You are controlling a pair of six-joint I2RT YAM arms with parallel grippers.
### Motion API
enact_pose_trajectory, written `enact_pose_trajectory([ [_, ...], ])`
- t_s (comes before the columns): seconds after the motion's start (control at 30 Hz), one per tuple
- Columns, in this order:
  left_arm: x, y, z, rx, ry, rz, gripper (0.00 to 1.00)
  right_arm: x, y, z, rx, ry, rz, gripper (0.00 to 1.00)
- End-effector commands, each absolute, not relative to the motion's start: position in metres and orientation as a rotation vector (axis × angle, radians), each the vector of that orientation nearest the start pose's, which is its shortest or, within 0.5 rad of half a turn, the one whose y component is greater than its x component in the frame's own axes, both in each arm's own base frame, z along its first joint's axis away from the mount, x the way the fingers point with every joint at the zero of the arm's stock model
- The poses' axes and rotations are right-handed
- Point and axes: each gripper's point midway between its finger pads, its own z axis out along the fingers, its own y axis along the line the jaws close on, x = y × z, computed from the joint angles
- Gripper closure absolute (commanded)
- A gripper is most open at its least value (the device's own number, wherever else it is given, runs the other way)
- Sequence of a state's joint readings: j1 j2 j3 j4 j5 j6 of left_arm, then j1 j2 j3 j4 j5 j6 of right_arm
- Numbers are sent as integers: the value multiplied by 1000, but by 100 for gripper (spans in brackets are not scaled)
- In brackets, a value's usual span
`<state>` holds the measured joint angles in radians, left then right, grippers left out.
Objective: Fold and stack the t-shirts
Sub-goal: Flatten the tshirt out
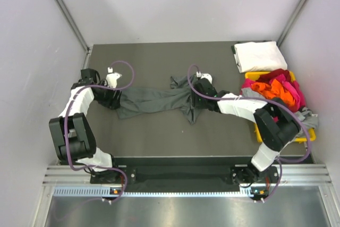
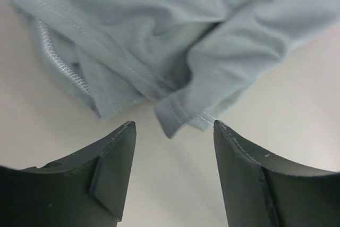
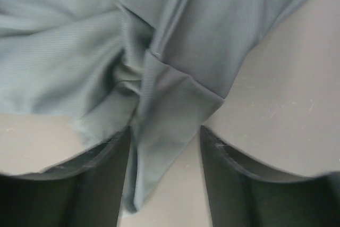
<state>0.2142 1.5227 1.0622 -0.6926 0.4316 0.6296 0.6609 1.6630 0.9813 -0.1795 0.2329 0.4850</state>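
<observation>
I see matching arms at nine and three o'clock: left arm and right arm, white shells, black joint blocks, looping purple cables. Left gripper and right gripper have dark matte wedge-shaped fingers.

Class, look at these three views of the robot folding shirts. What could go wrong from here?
1. The grey shirt lies bunched and twisted, not flat; folded like this, it would probably come out lumpy.
2. A fold of its cloth sits between the fingers of the open right gripper; lifting away might snag and drag it.
</observation>
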Motion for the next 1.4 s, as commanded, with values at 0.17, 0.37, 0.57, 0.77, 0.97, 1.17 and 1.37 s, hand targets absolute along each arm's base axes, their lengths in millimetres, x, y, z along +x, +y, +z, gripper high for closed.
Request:
enact_pose_trajectory([
  [0.17,313,-2,103,991,2301,-318,30,332,227,46,-58,2428,212,94],
  [0.37,330,4,98,1101,2265,-157,30,328,201,69,3,2376,190,100],
  [0.57,343,2,79,1181,2281,-61,35,319,191,83,18,2362,317,100],
  [0.77,334,6,71,1182,2334,-50,100,315,178,109,41,2311,417,100],
  [0.97,336,30,146,874,2322,41,100,300,168,199,-12,2131,510,100],
  [1.17,297,30,271,748,2194,109,100,245,152,326,-88,1887,643,100],
  [1.37,261,41,369,626,2082,272,100,176,126,420,-110,1690,744,100],
])
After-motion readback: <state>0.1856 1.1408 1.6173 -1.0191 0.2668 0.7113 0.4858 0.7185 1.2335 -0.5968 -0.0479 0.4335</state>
